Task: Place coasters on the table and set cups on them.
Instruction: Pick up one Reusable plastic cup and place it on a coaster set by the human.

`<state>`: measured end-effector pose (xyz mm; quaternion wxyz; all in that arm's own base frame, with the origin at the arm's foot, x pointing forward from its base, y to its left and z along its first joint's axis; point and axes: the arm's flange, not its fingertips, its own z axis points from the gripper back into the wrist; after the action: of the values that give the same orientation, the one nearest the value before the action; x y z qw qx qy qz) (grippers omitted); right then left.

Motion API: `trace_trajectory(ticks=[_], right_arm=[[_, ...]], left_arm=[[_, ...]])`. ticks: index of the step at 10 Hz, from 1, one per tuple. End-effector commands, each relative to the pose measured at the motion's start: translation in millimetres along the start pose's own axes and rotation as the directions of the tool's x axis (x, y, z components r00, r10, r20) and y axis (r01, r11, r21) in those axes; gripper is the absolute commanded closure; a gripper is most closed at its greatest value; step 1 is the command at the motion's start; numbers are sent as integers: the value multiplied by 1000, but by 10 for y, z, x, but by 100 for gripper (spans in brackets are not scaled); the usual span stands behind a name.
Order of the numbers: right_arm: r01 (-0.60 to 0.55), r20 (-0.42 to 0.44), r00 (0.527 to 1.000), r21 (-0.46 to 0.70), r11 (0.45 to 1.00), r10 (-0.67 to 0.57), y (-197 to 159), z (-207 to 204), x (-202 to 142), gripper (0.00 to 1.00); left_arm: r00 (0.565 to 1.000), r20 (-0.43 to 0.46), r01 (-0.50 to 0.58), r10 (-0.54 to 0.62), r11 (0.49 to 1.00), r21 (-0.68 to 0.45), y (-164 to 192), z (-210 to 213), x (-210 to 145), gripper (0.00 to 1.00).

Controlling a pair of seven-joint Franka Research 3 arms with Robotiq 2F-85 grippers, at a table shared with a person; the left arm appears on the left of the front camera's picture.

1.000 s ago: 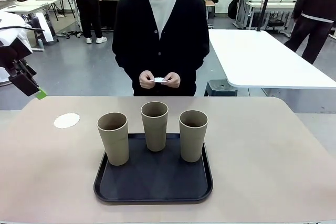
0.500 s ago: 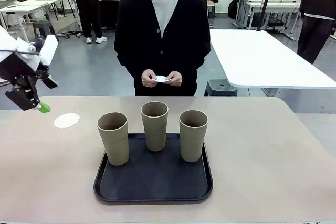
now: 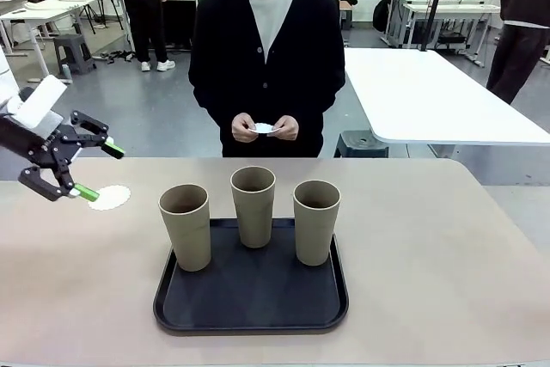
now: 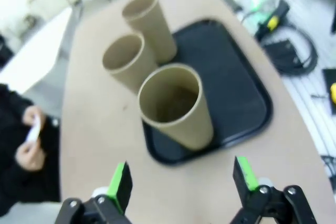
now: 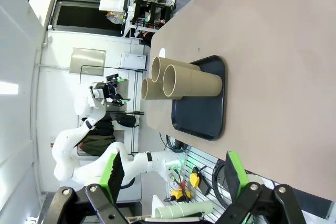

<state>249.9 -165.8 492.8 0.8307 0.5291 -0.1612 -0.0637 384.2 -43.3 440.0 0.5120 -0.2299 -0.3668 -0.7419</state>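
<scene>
Three taupe cups stand upright on a black tray on the beige table. One white coaster lies flat on the table left of the tray. My left gripper hovers open just above and left of that coaster, fingers pointing towards the cups. In the left wrist view the nearest cup sits ahead of the open left gripper. The person holds more coasters in both hands. My right gripper is open and empty, far from the cups.
The person stands at the table's far edge, hands held above it. A white rectangular table stands behind on the right. The tabletop to the right of the tray is bare.
My left gripper has come down and rightwards from the left edge and turned its fingers towards the cups. The cups, tray and coaster have not moved.
</scene>
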Motion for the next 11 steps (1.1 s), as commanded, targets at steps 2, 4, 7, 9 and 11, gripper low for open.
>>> trace_trajectory(ticks=[2, 4, 7, 9, 11], right_arm=[[-7, 5, 1000, 23, 1000, 7, 7, -8, 17, 0], [-7, 5, 1000, 23, 1000, 7, 7, -8, 17, 0], [-7, 5, 1000, 23, 1000, 7, 7, -8, 17, 0], [-7, 5, 1000, 23, 1000, 7, 7, -8, 17, 0], [-7, 5, 1000, 23, 1000, 7, 7, -8, 17, 0]], left_arm=[[958, 87, -263, 272, 960, -97, 170, -377, -411, 0], [924, 87, -364, 372, 926, -98, 124, -502, -532, 0], [939, 115, -311, 323, 944, -114, 44, -500, -571, 0], [947, 0, -320, 321, 944, -85, 6, -506, -481, 0], [935, 84, -334, 345, 935, -118, 46, -542, -612, 0]])
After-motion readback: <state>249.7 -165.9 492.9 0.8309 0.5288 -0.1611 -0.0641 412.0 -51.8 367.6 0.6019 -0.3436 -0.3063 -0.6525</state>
